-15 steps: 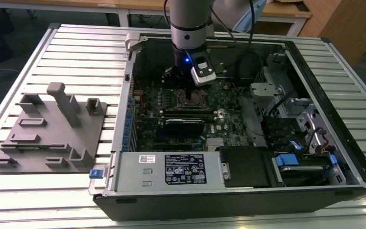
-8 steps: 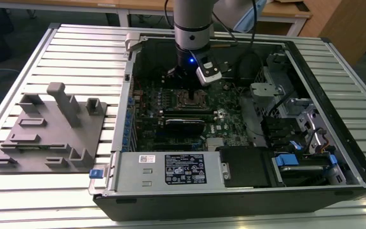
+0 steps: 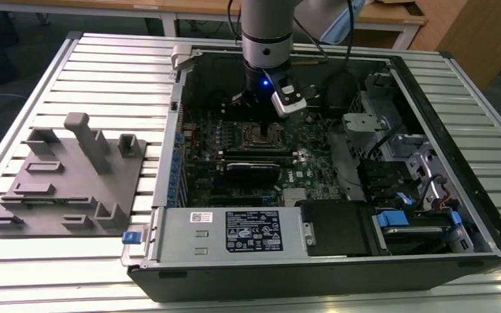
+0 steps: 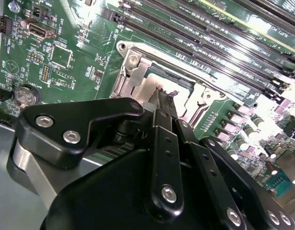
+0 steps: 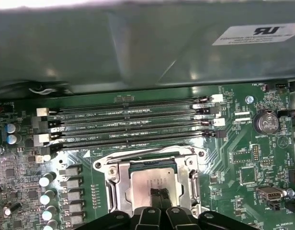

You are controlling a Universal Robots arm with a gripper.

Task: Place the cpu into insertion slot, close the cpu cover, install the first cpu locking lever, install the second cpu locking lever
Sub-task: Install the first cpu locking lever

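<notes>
Gripper (image 5: 160,195) is hanging directly over the cpu (image 5: 147,184), fingers pressed together, tips touching or just above the chip's top. Cpu is sitting in the insertion slot (image 5: 113,189), with the cpu cover (image 5: 186,178) lying closed around it, beside the memory slots (image 5: 133,125).

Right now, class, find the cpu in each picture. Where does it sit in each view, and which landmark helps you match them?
Exterior view: the cpu sits mid-motherboard, inside the open case.
First wrist view: the cpu is the silver square inside the metal frame.
Second wrist view: the cpu shows just past the black fingers.
Shared landmark: the long black memory slots beside it.
</notes>
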